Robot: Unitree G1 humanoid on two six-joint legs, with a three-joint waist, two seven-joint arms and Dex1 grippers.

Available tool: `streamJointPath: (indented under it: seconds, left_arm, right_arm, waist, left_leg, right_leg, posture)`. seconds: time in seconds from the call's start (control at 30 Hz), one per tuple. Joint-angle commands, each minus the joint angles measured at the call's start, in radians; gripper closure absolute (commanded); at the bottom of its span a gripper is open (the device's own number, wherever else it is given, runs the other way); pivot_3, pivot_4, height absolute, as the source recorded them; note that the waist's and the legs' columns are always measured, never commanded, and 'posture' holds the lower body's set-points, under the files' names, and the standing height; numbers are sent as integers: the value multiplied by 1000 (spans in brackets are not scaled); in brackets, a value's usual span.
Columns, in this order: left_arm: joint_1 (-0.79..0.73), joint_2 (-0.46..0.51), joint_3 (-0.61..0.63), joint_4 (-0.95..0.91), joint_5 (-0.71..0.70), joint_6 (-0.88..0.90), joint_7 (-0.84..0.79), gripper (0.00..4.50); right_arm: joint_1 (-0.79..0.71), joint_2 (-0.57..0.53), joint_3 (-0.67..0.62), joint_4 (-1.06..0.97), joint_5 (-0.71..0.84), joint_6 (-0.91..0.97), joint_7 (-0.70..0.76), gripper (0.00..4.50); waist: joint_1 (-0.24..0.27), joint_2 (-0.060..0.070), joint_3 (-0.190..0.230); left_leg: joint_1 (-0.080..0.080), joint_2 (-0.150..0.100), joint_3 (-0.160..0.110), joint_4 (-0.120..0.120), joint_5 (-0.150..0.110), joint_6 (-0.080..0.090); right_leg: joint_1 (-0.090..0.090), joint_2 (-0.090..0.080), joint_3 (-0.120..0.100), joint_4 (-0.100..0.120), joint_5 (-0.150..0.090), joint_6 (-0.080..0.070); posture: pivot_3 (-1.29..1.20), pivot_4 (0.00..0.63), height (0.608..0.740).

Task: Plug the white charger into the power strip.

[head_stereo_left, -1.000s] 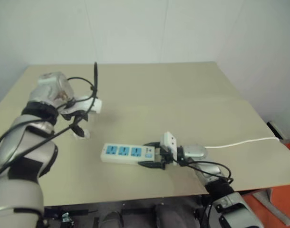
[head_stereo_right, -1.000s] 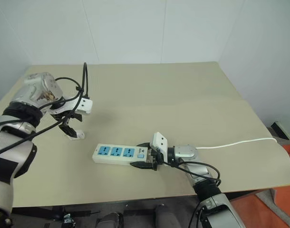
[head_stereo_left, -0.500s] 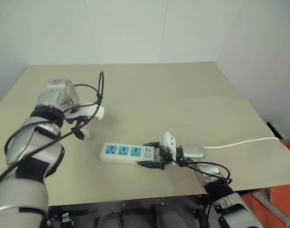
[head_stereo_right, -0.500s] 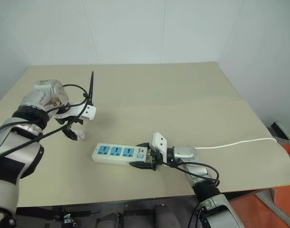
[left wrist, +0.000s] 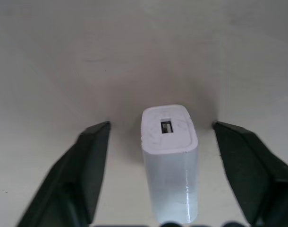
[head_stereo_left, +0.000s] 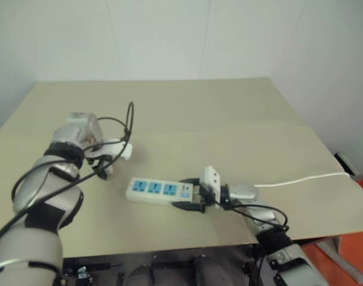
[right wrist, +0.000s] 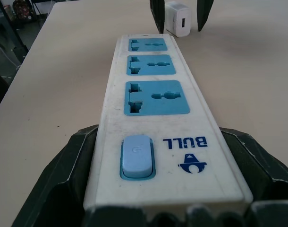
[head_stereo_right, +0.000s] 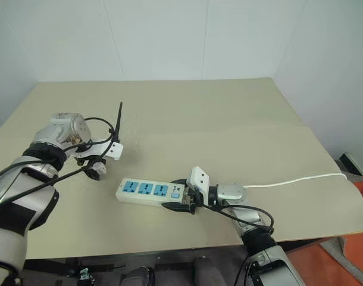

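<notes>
the left gripper (left wrist: 160, 137) points down at the table (head_stereo_left: 229, 119) with its two black fingers (left wrist: 89, 156) spread apart, one on either side of the white charger (left wrist: 170, 156); there is a visible gap between each finger and the block, so nothing is clamped yet. the charger lies on its side on the tabletop right between those fingers, its small slot face turned sideways, which looks like a straddle meant to close on the block's two flat sides and lift it without tipping it. outward from that hand, toward the robot's right, lies the power strip (head_stereo_right: 152, 193), flat on the table with its three blue sockets facing up and its near end close to the charger but not touching it. the right gripper (right wrist: 163, 208) sits at the strip's switch end, a finger pressed along each long side, seemingly to pin the bar so it will not slide when a plug is pushed in. beyond that gripper the thin white cable (head_stereo_left: 300, 177) runs off to the table's right edge. my judgement: the pick is the step in hand.
</notes>
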Motion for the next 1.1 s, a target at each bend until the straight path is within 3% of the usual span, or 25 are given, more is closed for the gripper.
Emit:
streamJointPath:
  seconds: [0.03, 0.17, 0.5, 0.63, 0.77, 0.97, 1.1]
  left_arm:
    - [-7, -6, 27, -24, -9, 5, 16, 2259]
    - [-8, -8, 39, -44, -25, 5, -34, 3475]
    - [4, 35, 151, -196, -150, 24, -132, 3474]
    - [-62, 13, 308, -220, -319, 15, -102, 3474]
    - [-70, -57, 546, -264, -572, 3, 5, 3474]
    - [3, -31, 656, -535, -802, 353, -57, 3474]
    - [101, -25, 697, -721, -888, 497, 23, 3474]
  right_arm:
    - [-1, 11, 2, -45, 12, 2, -1, 1071]
    - [-1, 12, 1, -44, 12, 2, -2, 1071]
    - [5, 11, 5, -46, 10, -3, 1, 1071]
    - [-6, 13, 12, -29, 7, -13, 16, 1071]
    - [-23, 21, 21, -3, 6, -28, 41, 1071]
    - [-96, 33, 37, 96, -7, -85, 115, 1071]
    - [-164, 54, 40, 211, -29, -164, 142, 1071]
  waist:
    - [0, 0, 0]
    - [0, 0, 0]
    - [-1, 0, 0]
    - [0, 0, 0]
    - [-1, 0, 0]
    - [-15, 0, 0]
    - [-21, 0, 0]
  left_leg:
    - [0, 0, 0, 0, 0, 0]
    - [0, 0, 0, 0, 0, 0]
    - [0, 0, 0, 0, 0, 0]
    - [0, 0, 0, 1, 0, 0]
    - [0, 0, 0, 2, 0, 0]
    - [1, 1, -1, 2, 0, 0]
    - [5, 1, -1, 2, 0, 0]
  right_leg:
    - [0, 0, 0, 0, 0, 0]
    - [0, 0, 0, 0, 0, 0]
    - [0, 0, 0, 0, 0, 0]
    - [0, 0, 0, 0, 0, 0]
    - [1, -1, 0, 0, 0, 0]
    - [1, 1, 0, 2, 1, 0]
    - [3, 1, 0, 3, 1, 0]
  posture:
    - [0, 150, 740]
    - [0, 150, 740]
    - [0, 150, 740]
    - [0, 150, 740]
    - [0, 150, 740]
    - [0, 150, 740]
    - [0, 150, 740]
